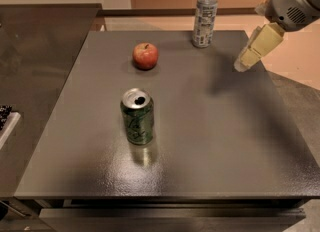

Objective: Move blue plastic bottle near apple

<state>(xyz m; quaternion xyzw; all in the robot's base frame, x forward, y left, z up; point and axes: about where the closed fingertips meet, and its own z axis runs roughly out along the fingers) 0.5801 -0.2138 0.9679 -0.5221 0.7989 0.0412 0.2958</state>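
Observation:
The blue plastic bottle (pixel 205 15) stands upright at the far edge of the dark table (pixel 200 141), right of centre, with a white cap and pale label. The red apple (pixel 145 56) sits to its left and a little nearer. My gripper (pixel 245 62) hangs above the table's right side, to the right of the bottle and nearer than it, apart from it and holding nothing.
A green soda can (pixel 137 116) stands upright near the table's middle, in front of the apple. A dark counter (pixel 40 41) adjoins the table on the left. The gripper's shadow falls on the table below it.

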